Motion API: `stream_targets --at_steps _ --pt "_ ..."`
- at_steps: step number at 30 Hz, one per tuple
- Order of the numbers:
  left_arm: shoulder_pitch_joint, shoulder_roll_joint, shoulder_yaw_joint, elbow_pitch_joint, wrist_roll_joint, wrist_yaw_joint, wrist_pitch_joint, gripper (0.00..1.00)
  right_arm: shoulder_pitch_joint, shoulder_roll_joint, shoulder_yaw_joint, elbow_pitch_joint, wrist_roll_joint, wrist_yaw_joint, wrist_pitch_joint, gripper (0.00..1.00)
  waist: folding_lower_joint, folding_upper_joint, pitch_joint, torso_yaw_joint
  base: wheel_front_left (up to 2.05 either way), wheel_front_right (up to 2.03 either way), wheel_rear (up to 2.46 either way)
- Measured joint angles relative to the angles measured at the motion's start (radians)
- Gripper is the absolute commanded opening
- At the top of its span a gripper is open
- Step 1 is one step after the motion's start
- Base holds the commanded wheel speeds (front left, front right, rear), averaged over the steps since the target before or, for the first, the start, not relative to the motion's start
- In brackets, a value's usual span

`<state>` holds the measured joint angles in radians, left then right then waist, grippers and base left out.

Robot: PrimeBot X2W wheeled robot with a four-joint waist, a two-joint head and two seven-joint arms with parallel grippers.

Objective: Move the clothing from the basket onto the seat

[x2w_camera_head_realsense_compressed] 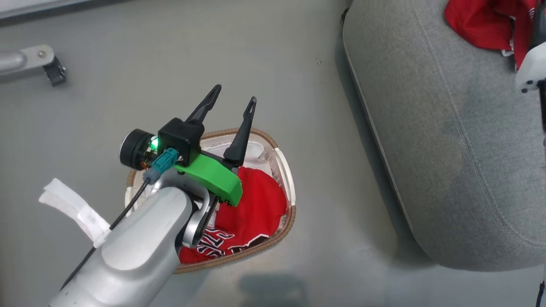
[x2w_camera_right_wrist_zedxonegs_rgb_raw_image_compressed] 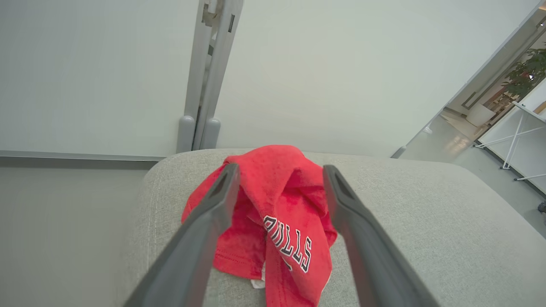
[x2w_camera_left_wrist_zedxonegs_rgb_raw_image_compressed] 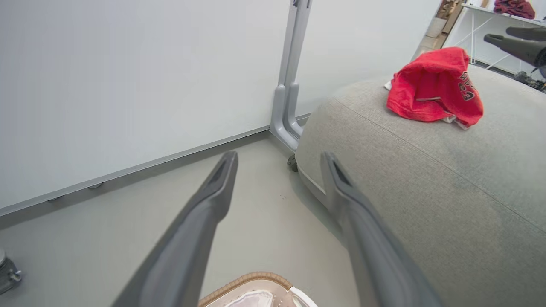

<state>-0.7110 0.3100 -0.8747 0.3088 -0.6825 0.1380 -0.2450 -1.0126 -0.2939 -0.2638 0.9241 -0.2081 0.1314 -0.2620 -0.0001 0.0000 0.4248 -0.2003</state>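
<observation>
The grey seat (x2w_camera_head_realsense_compressed: 448, 140) is the largest thing and lies to the right of the left gripper (x2w_camera_head_realsense_compressed: 235, 94). In the head view its long rounded edge runs from the top down toward the lower right, and its stitched seam follows the same line. In the right wrist view it spreads out beneath and ahead of the right gripper (x2w_camera_right_wrist_zedxonegs_rgb_raw_image_compressed: 280, 170). The grey floor (x2w_camera_head_realsense_compressed: 170, 64) stretches ahead of the left gripper and to its left. The basket (x2w_camera_head_realsense_compressed: 291, 213) stands on that floor, well apart from the seat and directly under the left gripper and its wrist. The arm covers so much of the oval that its long axis cannot be judged. Its brown woven rim curves just below the fingertips, and a strip of white cloth (x2w_camera_head_realsense_compressed: 256, 151) shows at the right finger's base. Red clothing (x2w_camera_head_realsense_compressed: 260, 200) is bunched in the near right part of the basket, behind the fingertips and partly under the green wrist piece. Its black-and-white lettering lies at the end nearest the robot. A second red garment (x2w_camera_right_wrist_zedxonegs_rgb_raw_image_compressed: 281, 187) sits crumpled on the seat in front of the right gripper. Seen between the two fingers, its long axis runs along them, and a flap lettered "ULLS" trails back toward the wrist. The left gripper's fingers are spread apart and hold nothing, pointing away from the robot over the basket's far rim. The right gripper's fingers are also parted, with nothing clamped. In the left wrist view they hang just beside the garment with a gap between.
</observation>
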Motion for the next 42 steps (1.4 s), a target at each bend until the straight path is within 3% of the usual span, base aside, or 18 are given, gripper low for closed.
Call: stream_targets --at_steps 8,15,23,31,42 --pt "0.145 -0.003 0.118 0.040 -0.037 0.021 -0.017 1.00 0.196 0.063 0.091 -0.097 0.112 0.000 -0.001 1.00 0.0000 0.0000 -0.143 0.062 0.00 0.00 0.00" --pt "0.328 -0.005 0.280 0.014 0.004 0.043 -0.019 1.00 0.383 0.147 0.127 -0.251 0.184 0.000 -0.001 1.00 0.0000 0.0000 -0.237 0.131 0.00 0.00 0.00" --pt "0.489 -0.052 0.422 -0.013 0.064 0.020 -0.019 1.00 0.602 0.232 0.153 -0.420 0.228 0.000 -0.001 1.00 -0.0001 0.0000 -0.321 0.193 0.00 0.00 0.00" --pt "0.620 -0.080 0.519 -0.052 0.115 -0.008 -0.019 1.00 0.792 0.245 0.198 -0.550 0.300 0.000 -0.001 1.00 -0.0001 0.0000 -0.389 0.223 0.00 0.00 0.00" --pt "0.715 -0.108 0.566 -0.092 0.159 -0.042 -0.019 1.00 0.945 0.246 0.249 -0.647 0.384 0.000 -0.001 1.00 0.0000 0.0000 -0.428 0.223 0.00 0.00 0.00"
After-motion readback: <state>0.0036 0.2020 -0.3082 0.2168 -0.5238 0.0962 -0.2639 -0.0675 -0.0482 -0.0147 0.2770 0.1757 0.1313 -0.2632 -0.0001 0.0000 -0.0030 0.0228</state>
